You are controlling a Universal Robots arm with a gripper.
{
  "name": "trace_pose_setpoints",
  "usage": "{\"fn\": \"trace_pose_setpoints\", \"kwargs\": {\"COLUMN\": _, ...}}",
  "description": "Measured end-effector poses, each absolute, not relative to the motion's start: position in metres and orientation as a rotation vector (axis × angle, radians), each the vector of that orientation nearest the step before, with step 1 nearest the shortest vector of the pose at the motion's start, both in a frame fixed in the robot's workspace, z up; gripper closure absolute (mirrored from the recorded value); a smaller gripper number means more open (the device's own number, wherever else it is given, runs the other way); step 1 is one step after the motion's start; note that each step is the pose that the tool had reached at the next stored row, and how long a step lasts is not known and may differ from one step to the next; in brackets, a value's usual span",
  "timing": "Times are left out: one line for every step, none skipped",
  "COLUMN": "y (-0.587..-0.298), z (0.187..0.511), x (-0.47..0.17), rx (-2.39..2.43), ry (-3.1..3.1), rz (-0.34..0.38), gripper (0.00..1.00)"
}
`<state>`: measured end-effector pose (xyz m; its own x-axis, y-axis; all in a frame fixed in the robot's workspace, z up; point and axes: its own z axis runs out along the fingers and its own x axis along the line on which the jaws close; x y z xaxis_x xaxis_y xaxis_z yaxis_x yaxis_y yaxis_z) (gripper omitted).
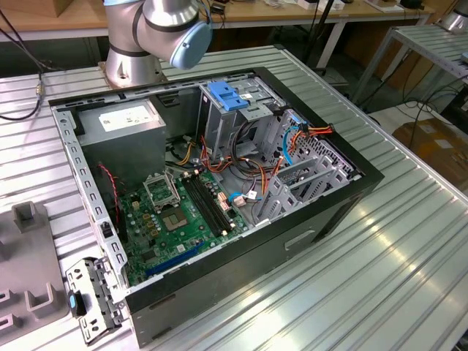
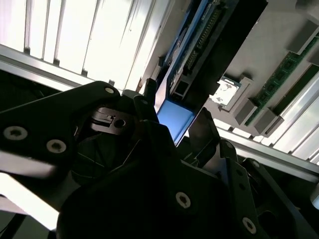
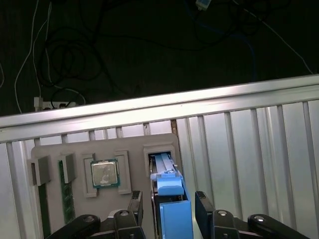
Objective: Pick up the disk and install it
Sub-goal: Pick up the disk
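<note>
**Claw astride the disk, not yet clamped**

The claw (image 3: 169,195) is released. In the first wrist view its fingers (image 3: 203,204) stand either side of the disk (image 3: 167,167), with a thin gap on each side. The disk stands on edge in a slot of the grey tray (image 3: 129,144), blue bracket towards the claw, beside a processor (image 3: 104,173) and memory sticks (image 3: 65,194).

To grip well, I judge the claw should centre itself so both pads meet the bracket's flat sides together. It should then draw straight out along the slot, since a skewed pull could jam the disk against the slot walls.

The tray lies on the ribbed desk (image 3: 249,149). The open case (image 1: 292,241) also stands on the desk.

The pads' inner faces, the disk's label and its lower part inside the slot are hidden. In the second wrist view the claw's dark body covers the contact lines.
</note>
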<state>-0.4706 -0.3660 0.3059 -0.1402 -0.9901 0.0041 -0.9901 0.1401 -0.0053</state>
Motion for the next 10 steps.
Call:
{"fn": "trace_pose_setpoints", "kwargs": {"y": -0.366, "z": 0.305, "x": -0.471, "rx": -2.059, "ry": 2.371, "rz": -0.008, "gripper": 0.46}}
{"fn": "trace_pose_setpoints", "kwargs": {"y": -0.366, "z": 0.304, "x": -0.471, "rx": -2.058, "ry": 2.37, "rz": -0.007, "gripper": 0.46}}
{"fn": "trace_pose_setpoints", "kwargs": {"y": -0.366, "z": 0.302, "x": -0.472, "rx": -2.058, "ry": 2.369, "rz": -0.006, "gripper": 0.46}}
{"fn": "trace_pose_setpoints", "kwargs": {"y": -0.365, "z": 0.301, "x": -0.472, "rx": -2.058, "ry": 2.37, "rz": -0.006, "gripper": 0.46}}
{"fn": "trace_pose_setpoints", "kwargs": {"y": -0.365, "z": 0.299, "x": -0.472, "rx": -2.058, "ry": 2.37, "rz": -0.005, "gripper": 0.46}}
{"fn": "trace_pose_setpoints", "kwargs": {"y": -0.365, "z": 0.298, "x": -0.472, "rx": -2.058, "ry": 2.369, "rz": -0.005, "gripper": 0.46}}
{"fn": "trace_pose_setpoints", "kwargs": {"y": -0.365, "z": 0.297, "x": -0.472, "rx": -2.058, "ry": 2.369, "rz": -0.005, "gripper": 0.46}}
{"fn": "trace_pose_setpoints", "kwargs": {"y": -0.365, "z": 0.296, "x": -0.472, "rx": -2.058, "ry": 2.369, "rz": -0.005, "gripper": 0.46}}
{"fn": "trace_pose_setpoints", "kwargs": {"y": -0.365, "z": 0.295, "x": -0.472, "rx": -2.058, "ry": 2.369, "rz": -0.005, "gripper": 0.46}}
{"fn": "trace_pose_setpoints", "kwargs": {"y": -0.365, "z": 0.295, "x": -0.472, "rx": -2.058, "ry": 2.37, "rz": -0.005, "gripper": 0.46}}
